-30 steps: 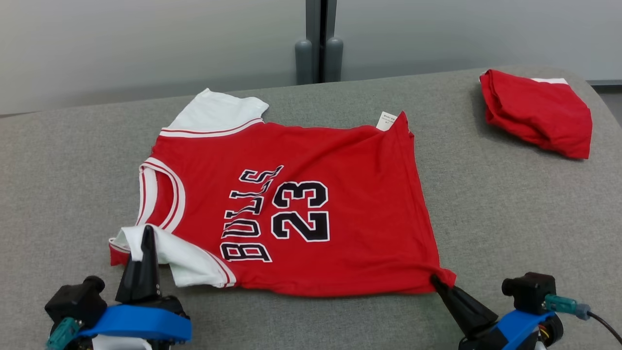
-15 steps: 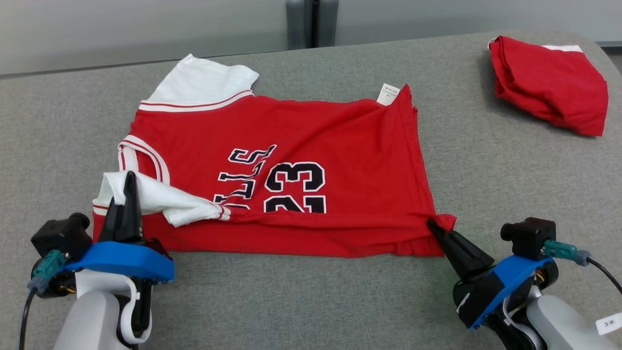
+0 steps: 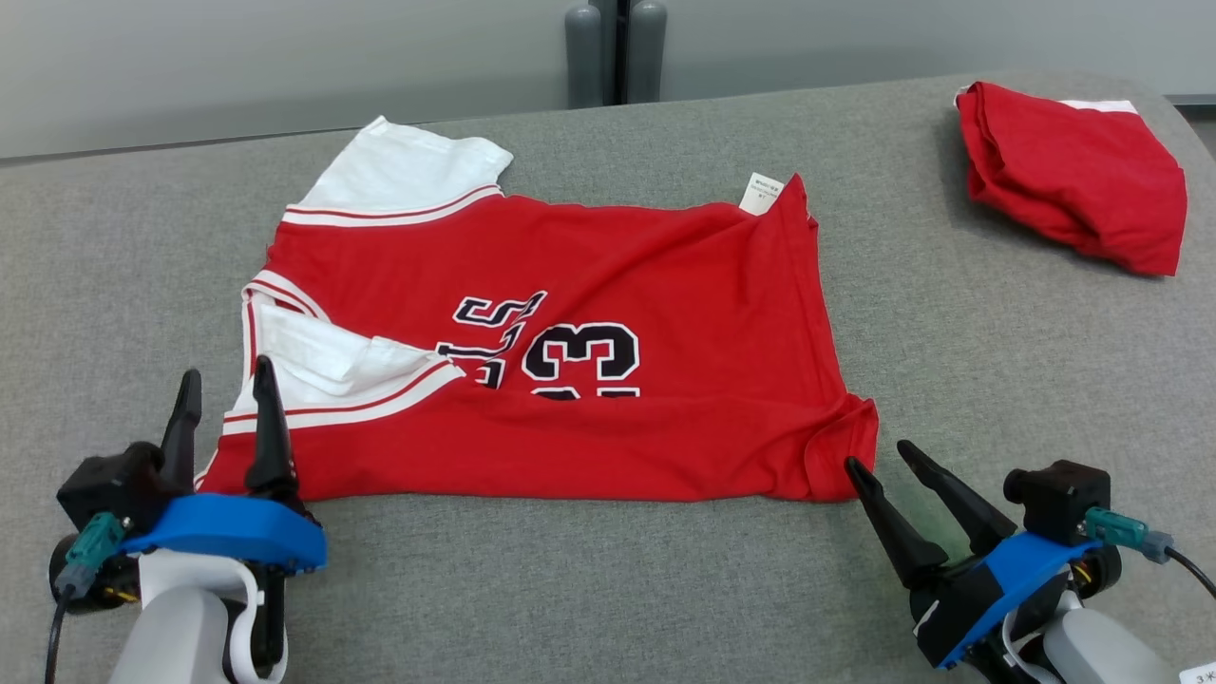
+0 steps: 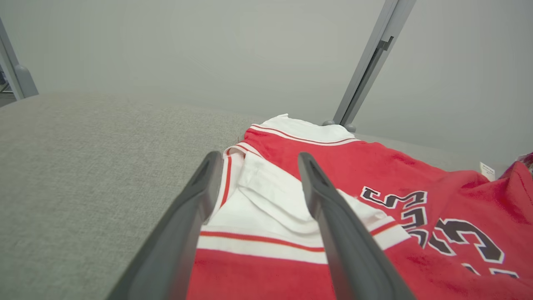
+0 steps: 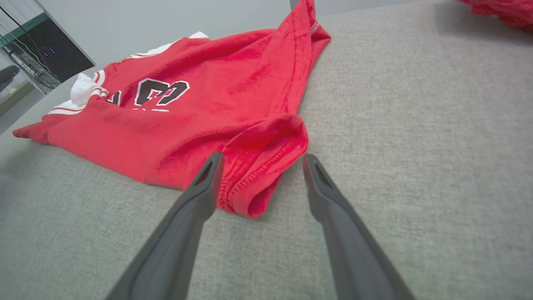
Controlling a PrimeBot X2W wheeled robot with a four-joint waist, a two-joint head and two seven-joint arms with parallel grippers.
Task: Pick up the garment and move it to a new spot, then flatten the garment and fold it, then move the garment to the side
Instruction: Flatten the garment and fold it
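With both arms low at the near edge of the grey cushion [image 3: 589, 589], my left gripper [image 3: 227, 368] stands with its two dark fingers spread wide and nothing held between them. They point over the near left corner of the red jersey [image 3: 608, 275], and I cannot tell whether the tips brush the cloth. My right gripper [image 3: 876, 454] is spread just as wide and also has nothing in it. The jersey's rumpled near right corner lies just beyond its tips, free of both fingers. The jersey lies across the middle of the cushion, neck toward my left and hem toward my right. Its near side is folded over the front, so the fold covers the lower part of the black number and lettering. A white sleeve [image 3: 332, 366] lies turned in on top of the red, just past my left fingers. Farther off, the other white sleeve [image 3: 399, 171] lies flat at the far left, and a small white label [image 3: 762, 193] pokes out at the far right corner. Well apart at the far right lies a bundled red cloth [image 3: 1073, 176], before a pale wall [image 3: 237, 66].
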